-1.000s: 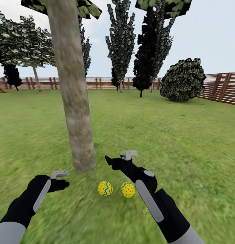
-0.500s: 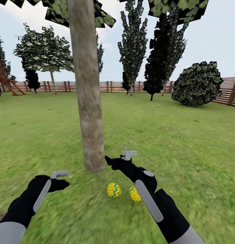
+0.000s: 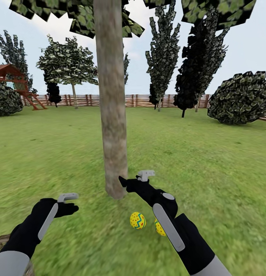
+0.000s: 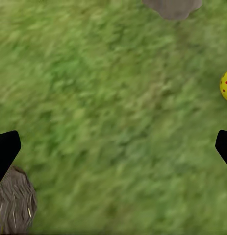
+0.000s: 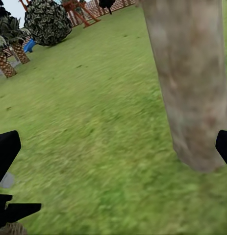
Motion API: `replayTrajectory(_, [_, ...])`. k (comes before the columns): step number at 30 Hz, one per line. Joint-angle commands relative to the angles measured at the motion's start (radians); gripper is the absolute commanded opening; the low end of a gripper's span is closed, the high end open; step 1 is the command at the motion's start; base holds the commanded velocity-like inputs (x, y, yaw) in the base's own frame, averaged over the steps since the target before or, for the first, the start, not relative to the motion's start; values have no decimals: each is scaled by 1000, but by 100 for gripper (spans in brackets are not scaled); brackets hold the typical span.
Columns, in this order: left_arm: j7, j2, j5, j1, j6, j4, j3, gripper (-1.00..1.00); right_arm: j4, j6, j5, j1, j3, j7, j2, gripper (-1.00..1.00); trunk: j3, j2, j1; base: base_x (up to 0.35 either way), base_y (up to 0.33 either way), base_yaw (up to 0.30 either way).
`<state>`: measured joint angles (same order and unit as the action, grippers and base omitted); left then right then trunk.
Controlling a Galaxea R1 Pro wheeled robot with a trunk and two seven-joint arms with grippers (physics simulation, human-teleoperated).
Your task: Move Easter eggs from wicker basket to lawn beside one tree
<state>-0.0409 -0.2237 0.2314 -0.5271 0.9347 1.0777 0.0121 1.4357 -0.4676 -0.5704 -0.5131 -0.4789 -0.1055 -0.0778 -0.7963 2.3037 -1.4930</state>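
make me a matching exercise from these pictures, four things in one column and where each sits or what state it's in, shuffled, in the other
Things:
1. tree trunk
2. zigzag egg
3. wicker basket
4. left end effector

Places or states:
a. at the head view's lower left edge, mostly cut off
b. open, holding nothing
c. upright on the lawn, just beyond the eggs
d. lying on the grass near the trunk's base

Pairs: 1-c, 2-d, 3-a, 4-b

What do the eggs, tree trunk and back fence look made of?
Eggs: smooth, hard-looking painted shell, yellow with red dots and a blue zigzag; real material unclear in a render. Tree trunk: bare bark, mottled grey-tan, matte. Fence: brown horizontal slats with posts, reads as wood.
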Motion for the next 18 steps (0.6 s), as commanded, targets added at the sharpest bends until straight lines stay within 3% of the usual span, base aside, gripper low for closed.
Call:
replayTrajectory(1, [-4,0,6,-1,3,1,1,100,2,-2,-11,-1,-1,-10,0,100,2,-7,4,0,0,76])
replayTrajectory(18, [-3,0,5,-1,3,1,2,100,1,1,-11,-1,-1,-10,0,100,57,-126,69,0,0,13])
